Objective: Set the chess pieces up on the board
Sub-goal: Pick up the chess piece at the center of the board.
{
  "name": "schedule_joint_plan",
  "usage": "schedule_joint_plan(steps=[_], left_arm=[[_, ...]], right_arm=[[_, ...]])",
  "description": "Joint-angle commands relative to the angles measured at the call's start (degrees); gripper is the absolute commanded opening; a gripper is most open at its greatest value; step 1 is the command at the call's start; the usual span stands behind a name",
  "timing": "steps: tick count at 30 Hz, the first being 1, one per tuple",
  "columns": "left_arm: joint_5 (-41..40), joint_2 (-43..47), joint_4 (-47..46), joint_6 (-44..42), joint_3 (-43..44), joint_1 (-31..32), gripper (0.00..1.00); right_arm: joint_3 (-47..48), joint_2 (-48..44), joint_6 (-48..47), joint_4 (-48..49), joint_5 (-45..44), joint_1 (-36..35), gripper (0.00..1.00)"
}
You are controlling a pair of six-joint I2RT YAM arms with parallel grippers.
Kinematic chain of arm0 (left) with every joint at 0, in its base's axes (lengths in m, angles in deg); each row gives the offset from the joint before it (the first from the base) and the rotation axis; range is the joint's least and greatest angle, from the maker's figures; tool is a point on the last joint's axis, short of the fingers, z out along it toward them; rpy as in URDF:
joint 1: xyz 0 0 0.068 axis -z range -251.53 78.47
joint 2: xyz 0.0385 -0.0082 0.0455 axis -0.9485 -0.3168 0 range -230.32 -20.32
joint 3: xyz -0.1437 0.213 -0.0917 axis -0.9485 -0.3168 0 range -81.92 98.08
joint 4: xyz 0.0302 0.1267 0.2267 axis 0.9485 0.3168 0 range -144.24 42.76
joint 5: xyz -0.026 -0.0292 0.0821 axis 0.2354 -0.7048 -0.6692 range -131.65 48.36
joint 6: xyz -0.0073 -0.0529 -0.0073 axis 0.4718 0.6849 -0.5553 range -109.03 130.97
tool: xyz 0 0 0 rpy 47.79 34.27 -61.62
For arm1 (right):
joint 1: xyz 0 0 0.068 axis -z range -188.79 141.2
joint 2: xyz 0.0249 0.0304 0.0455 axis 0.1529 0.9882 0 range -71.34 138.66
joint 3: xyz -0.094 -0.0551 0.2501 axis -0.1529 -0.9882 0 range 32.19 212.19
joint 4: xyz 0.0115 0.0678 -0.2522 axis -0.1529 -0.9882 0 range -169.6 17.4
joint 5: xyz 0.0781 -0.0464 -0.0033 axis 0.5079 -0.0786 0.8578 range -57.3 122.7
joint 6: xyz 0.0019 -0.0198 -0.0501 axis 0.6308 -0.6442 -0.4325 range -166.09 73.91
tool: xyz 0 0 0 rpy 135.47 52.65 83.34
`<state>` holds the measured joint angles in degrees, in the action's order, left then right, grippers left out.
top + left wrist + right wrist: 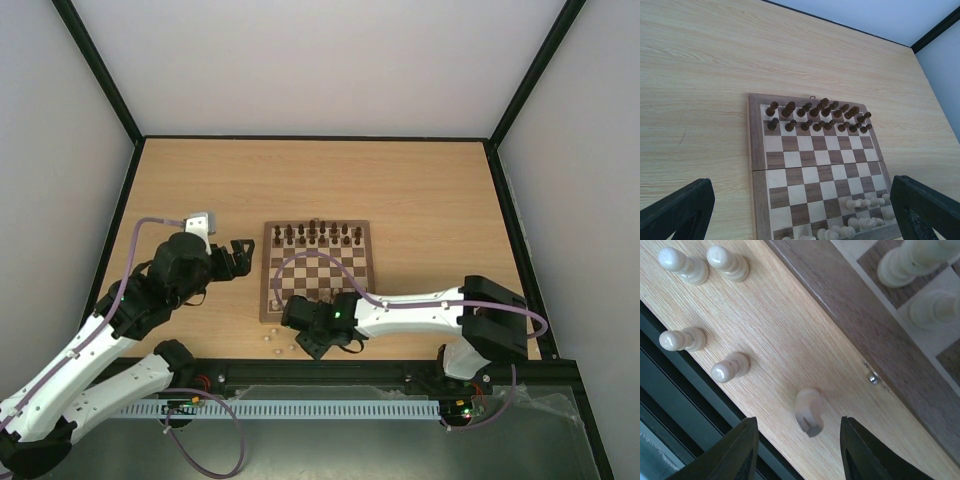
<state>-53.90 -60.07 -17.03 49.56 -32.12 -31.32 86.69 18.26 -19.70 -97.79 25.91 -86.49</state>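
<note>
The board (268, 300) lies mid-table; it also shows in the left wrist view (757, 165). Dark pieces (815, 117) fill its two far rows (318, 236). Pale pieces (862, 220) stand on its near rows. My right gripper (322, 345) is open, low over the table by the board's near edge. A pale knight (808, 411) stands between its fingertips (747, 440), untouched. Several pale pawns (730, 367) stand on the table beside it, also in the top view (270, 335). My left gripper (240, 258) is open and empty, left of the board.
The table's dark front rail (670, 390) runs close in front of the loose pawns. The board's border with a small metal clasp (873, 377) lies just right of the knight. Walls enclose the table (180, 180) on three sides.
</note>
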Motion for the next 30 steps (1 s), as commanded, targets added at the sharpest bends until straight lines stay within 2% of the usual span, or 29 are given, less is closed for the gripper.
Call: schedule_joint_plan(steps=[1,8,14,20,25,30], left_arm=[[-0.48,0.44,-0.34,-0.33,-0.56,-0.3,0.99],[-0.49,1.21,-0.02,-0.3,-0.67,-0.28,0.99],[-0.36,1.43,0.06,-0.19,-0.76,-0.3,0.99],[-0.06,1.46,-0.15,-0.04,-0.76,-0.3,0.99],[0.2,1.25,-0.27,-0.11,-0.67,-0.3,0.99],[0.45,0.62,-0.64,-0.36,-0.67,-0.3,0.99]], right_arm=[[2.23,2.26,-1.08,-1.89,-1.72,-0.5,0.43],[3.24,4.43,-1.17,-2.57,-1.9,-0.47,0.3],[3.12,4.52,-0.67,-3.11,-1.92,-0.44,0.13],[2.83,4.12,0.39,-4.08,-2.41,-0.44,0.02],[3.07,0.05,4.03,-7.72,-4.23,-0.44,0.01],[3.24,-6.42,9.48,-15.67,-8.97,-0.37,0.02]])
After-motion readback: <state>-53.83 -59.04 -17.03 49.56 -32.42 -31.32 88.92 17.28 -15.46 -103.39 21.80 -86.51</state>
